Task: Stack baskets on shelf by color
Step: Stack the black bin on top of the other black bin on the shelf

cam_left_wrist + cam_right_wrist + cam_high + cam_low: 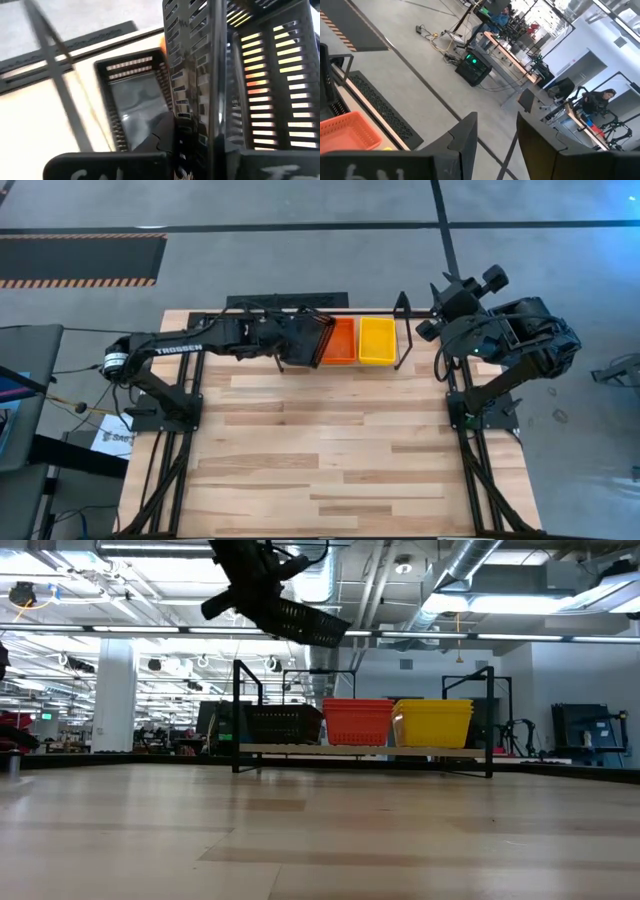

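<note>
My left gripper [285, 338] is shut on a black basket [305, 622], which hangs tilted high above the shelf [360, 750]. Below it, another black basket [285, 725] sits on the shelf's left end, showing in the left wrist view as an open black basket [135, 100]. Red-orange baskets [340, 340] sit in the shelf's middle and yellow baskets [377, 340] at its right end. My right gripper [495, 145] is raised beyond the shelf's right post, open, with nothing between its fingers. My left gripper pinches one slotted wall [200, 115] of the black basket between its two fingers, one finger on the inner side and one on the outer. The fingers come slanting down from the table's left. The basket is lifted clear of the shelf and tilted.
The shelf's upright end posts [403, 305] stand on either side of the baskets. The wooden table [330, 450] stretches bare toward the near edge. A black tube frame [470, 420] runs along the table's sides.
</note>
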You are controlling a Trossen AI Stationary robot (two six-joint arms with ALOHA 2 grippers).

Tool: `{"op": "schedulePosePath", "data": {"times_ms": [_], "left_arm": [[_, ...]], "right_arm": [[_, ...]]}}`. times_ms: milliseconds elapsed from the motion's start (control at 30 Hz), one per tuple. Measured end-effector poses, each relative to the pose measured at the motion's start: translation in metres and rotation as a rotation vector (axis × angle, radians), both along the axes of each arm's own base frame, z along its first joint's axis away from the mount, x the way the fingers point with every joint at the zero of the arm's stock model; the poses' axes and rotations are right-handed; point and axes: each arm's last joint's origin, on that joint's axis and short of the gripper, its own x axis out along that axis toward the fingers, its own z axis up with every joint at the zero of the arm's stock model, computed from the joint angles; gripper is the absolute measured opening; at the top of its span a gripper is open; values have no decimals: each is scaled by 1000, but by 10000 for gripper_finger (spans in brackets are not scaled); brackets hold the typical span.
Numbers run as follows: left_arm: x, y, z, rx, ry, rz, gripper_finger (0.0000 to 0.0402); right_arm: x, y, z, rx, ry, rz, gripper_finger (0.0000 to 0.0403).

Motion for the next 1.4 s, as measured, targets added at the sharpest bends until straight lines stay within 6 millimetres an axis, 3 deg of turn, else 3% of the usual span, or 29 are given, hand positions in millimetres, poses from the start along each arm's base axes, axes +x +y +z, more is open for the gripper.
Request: {"op": "schedulePosePath", "data": {"times_ms": [333, 567, 800, 1100, 1400], "left_arm": [[1, 4, -11, -107, -51, 9, 0], [3, 3, -24, -140, 16, 47, 0], [19, 19, -29, -74, -47, 47, 0], [22, 32, -55, -52, 109, 88, 0], [31, 37, -66, 36, 158, 90, 0]], "right_arm": [[0, 0, 0, 2, 0, 1, 156], [0, 0, 0, 3, 0, 2, 149], [0, 0, 0, 3, 0, 2, 149], [1, 0, -1, 28, 5, 23, 144], [1, 1, -1, 40, 7, 33, 145]]}}
